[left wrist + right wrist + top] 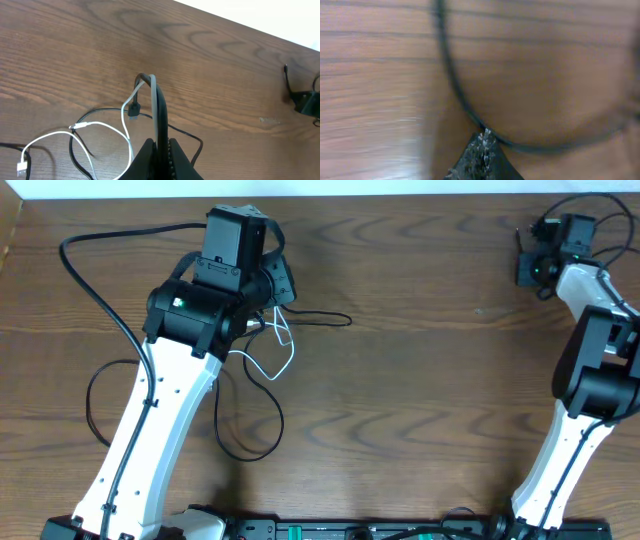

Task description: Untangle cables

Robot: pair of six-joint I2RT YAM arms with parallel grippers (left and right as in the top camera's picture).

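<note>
**Separation stage of untangling.** The left hand (153, 85) is closed, its tips pinching the thin white flexible cord (123, 115) at a raised bend above the brown wood-grain desk (60, 40). Thin black cords (102, 109) loop just beside it. The right hand (482, 142), well apart near the desk's far corner, is closed, apparently on a single thin black cord (451, 82). The next move probably calls for drawing the white cord clear without dragging the black loops along.
</note>
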